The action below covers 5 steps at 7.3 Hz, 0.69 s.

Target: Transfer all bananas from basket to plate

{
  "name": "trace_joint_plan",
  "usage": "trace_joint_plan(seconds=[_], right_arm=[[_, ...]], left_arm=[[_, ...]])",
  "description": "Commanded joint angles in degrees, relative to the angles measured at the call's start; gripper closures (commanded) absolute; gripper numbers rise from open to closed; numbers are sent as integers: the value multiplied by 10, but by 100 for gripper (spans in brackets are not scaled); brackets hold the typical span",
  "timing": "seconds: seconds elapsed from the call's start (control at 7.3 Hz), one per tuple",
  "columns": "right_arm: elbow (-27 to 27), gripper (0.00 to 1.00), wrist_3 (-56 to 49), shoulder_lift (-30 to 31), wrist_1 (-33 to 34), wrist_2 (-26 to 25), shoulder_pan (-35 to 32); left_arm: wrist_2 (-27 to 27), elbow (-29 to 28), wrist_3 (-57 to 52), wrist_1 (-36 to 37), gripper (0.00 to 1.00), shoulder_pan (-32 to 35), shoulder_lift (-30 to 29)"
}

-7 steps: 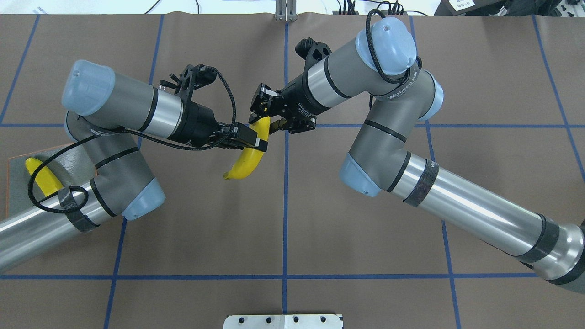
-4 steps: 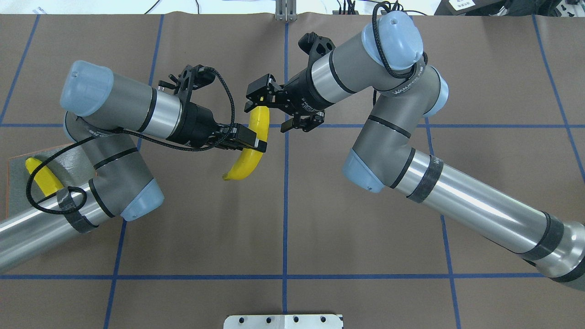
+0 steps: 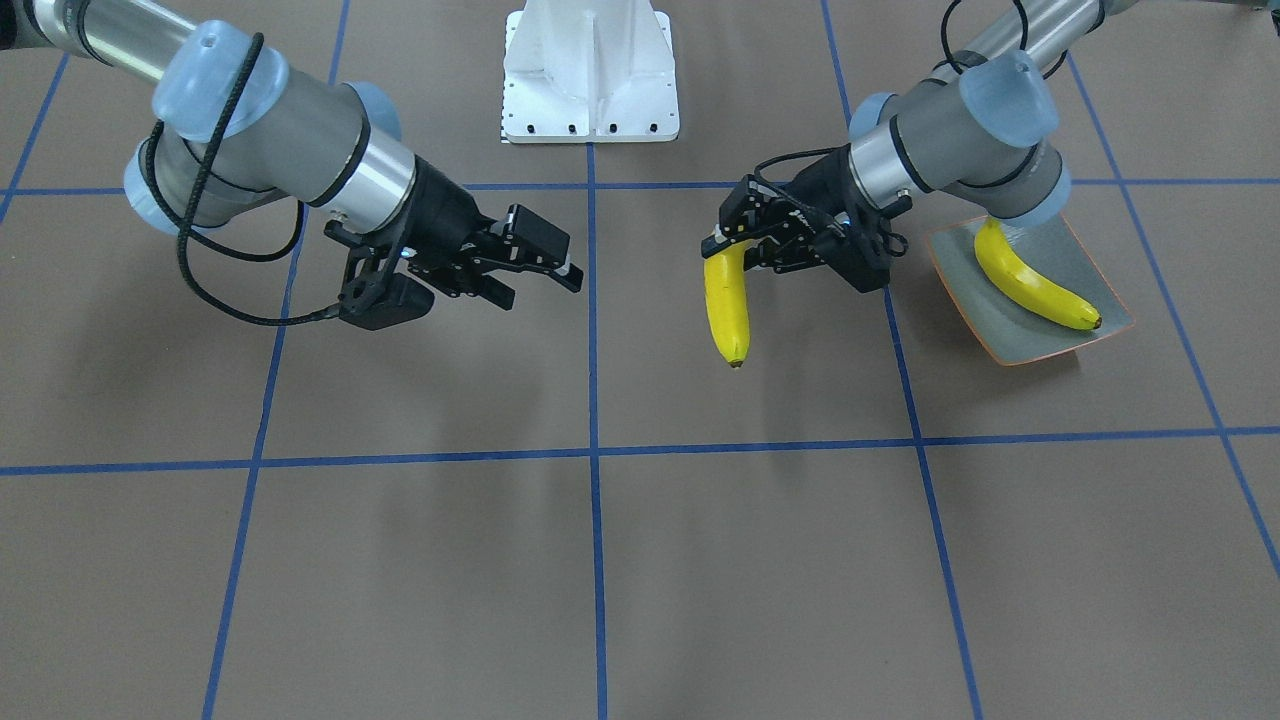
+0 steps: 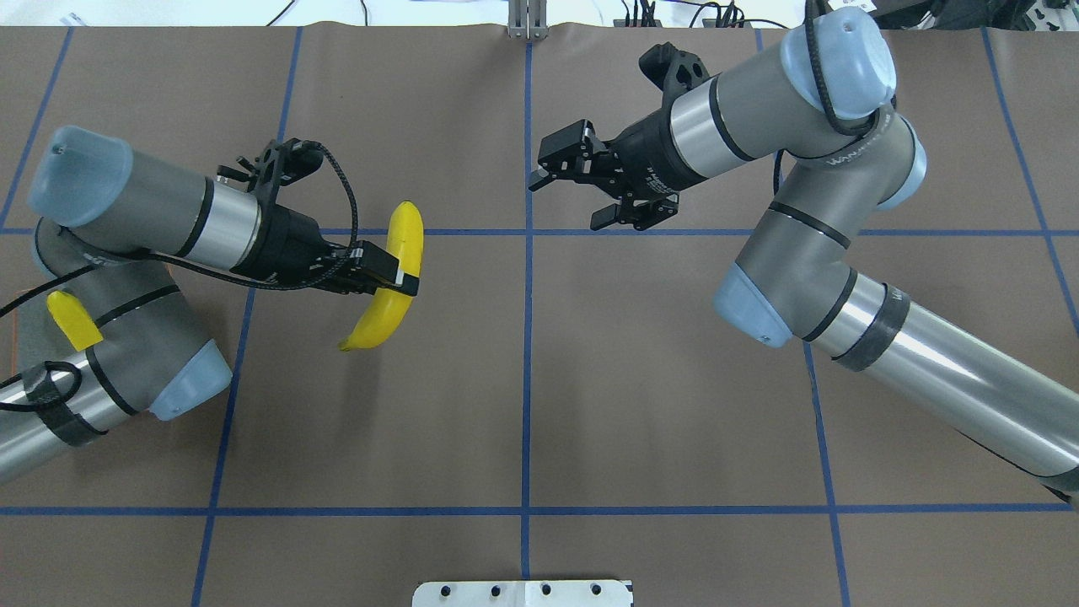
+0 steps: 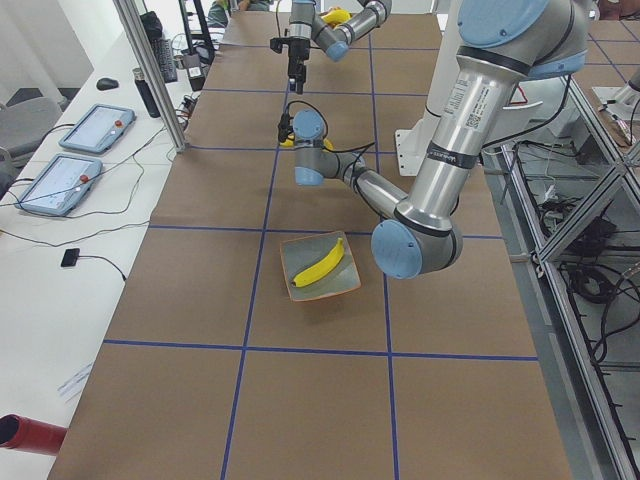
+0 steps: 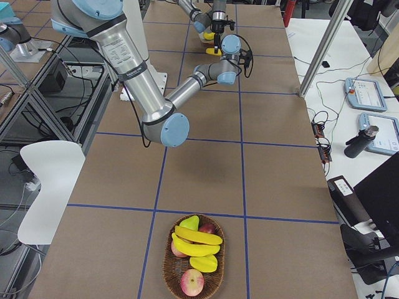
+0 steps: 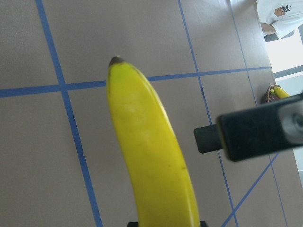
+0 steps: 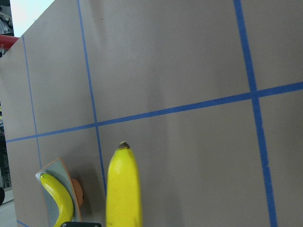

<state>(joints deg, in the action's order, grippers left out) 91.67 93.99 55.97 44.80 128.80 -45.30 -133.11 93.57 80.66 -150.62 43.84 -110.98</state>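
Note:
My left gripper point(image 4: 400, 281) is shut on the middle of a yellow banana point(image 4: 389, 291) and holds it above the table, left of centre. It also shows in the front view point(image 3: 728, 245), with the banana point(image 3: 727, 305) hanging down, and the banana fills the left wrist view point(image 7: 147, 156). My right gripper point(image 4: 563, 201) is open and empty, right of the centre line, and it also shows in the front view point(image 3: 540, 288). The grey-green plate point(image 3: 1000, 335) holds one banana point(image 3: 1035, 288). The basket point(image 6: 168, 261) at the table's right end holds more bananas point(image 6: 196, 240).
Red apples point(image 6: 192, 281) and other fruit lie in the basket with the bananas. The left arm's elbow hangs over the plate in the overhead view. The white robot base point(image 3: 590, 70) stands at the table's near edge. Blue tape lines cross the brown table.
My right gripper has let go of the banana's top end and drawn back to the right. My left arm has carried the banana to the left, towards the plate.

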Motion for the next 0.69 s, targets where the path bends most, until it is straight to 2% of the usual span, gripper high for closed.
trace_joint_plan(seconds=[0.0, 0.14, 0.41, 0.55], right_arm=[[5, 0, -4, 34, 1, -13, -21], [4, 0, -5, 42, 1, -27, -21], [1, 0, -5, 52, 1, -48, -19], [2, 0, -4, 54, 1, -52, -19]], left_arm=[[-39, 30, 35, 31, 100, 61, 89], [-59, 38, 34, 76, 100, 109, 104], [-61, 36, 31, 102, 100, 137, 157], [-60, 55, 27, 192, 100, 145, 161]])
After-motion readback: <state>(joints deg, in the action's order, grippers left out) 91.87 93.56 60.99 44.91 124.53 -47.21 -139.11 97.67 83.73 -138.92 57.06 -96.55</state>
